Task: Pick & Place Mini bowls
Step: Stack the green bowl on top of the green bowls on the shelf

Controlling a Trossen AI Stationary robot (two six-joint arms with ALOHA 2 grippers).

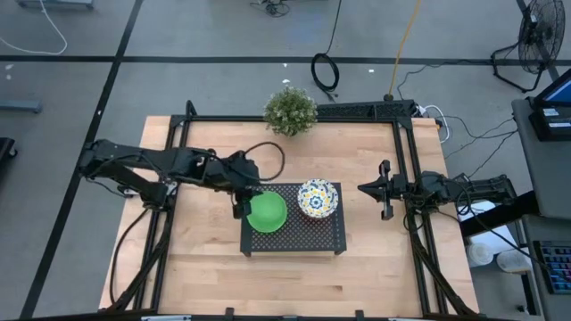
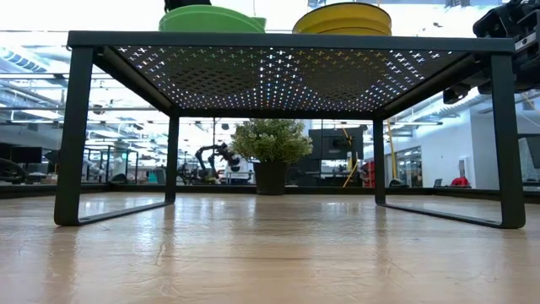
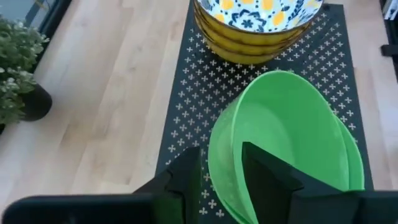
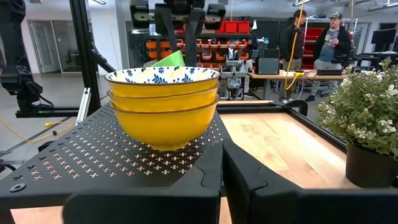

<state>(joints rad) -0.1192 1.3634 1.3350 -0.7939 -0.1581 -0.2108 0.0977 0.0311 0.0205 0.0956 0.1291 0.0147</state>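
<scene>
Left hand (image 3: 221,180) straddles the green bowls' (image 3: 292,143) rim on the rack (image 3: 180,118), fingers parted.

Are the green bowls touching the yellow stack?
Apart. The high view shows bare rack between the green bowls and the yellow stack.

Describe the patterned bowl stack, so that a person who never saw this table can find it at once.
On the wooden table stands a black perforated rack. On top of it, on the side nearer the right gripper, sits the patterned bowl stack, three bowls nested together. Their outsides are yellow and the inside shows blue-and-yellow flowers on white, unlike the plain green bowls beside them.
</scene>
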